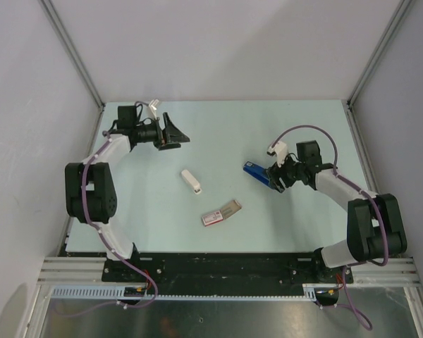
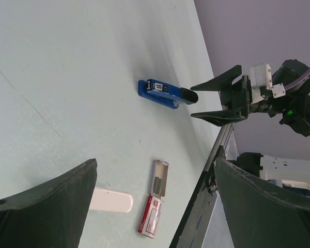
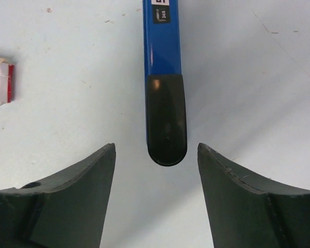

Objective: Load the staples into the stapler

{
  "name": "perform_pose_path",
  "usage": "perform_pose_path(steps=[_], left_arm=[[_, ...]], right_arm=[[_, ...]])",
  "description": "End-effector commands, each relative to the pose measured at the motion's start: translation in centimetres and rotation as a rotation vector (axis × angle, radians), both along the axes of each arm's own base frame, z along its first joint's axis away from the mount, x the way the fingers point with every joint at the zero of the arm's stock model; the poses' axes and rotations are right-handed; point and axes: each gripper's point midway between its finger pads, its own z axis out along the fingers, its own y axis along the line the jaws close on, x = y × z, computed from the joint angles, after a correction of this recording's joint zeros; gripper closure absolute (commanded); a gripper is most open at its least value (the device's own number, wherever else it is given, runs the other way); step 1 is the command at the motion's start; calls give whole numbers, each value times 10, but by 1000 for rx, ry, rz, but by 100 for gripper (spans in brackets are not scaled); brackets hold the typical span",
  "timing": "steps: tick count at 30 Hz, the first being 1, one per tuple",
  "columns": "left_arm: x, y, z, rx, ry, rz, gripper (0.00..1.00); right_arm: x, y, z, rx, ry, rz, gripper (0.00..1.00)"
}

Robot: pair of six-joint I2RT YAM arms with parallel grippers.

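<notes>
While both arms reach over the pale green table, the left gripper hangs near its far left area with the jaws spread wide and nothing between them. To its right, closer to the middle, a white oblong piece lies flat on the table. Just beyond it, nearer the front edge, lies the pink-and-white box, with its grey tray slid out toward the right. The left wrist view shows a silvery strip in the tray, the staples, though single staples are too small to tell. Further right, well apart from the box, the stapler lies on the table, its blue body pointing left and its black end toward the right gripper. That gripper's jaws stand moderately apart on either side of the black end, with a visible gap on each side. Neither finger touches the stapler.
</notes>
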Motion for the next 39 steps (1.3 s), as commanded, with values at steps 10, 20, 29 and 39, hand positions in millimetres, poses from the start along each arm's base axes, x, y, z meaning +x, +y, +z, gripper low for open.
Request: perform_pose_path(steps=[10, 20, 29, 39], left_arm=[[-19, 43, 59, 48, -286, 45, 1], [-45, 86, 67, 327, -532, 134, 1], [-79, 123, 114, 623, -801, 309, 1], [-108, 139, 143, 732, -916, 449, 1]], right_arm=[[7, 6, 60, -3, -98, 7, 1], [29, 21, 134, -51, -307, -179, 1], [38, 19, 227, -12, -623, -412, 1], [33, 0, 308, 144, -851, -597, 1]])
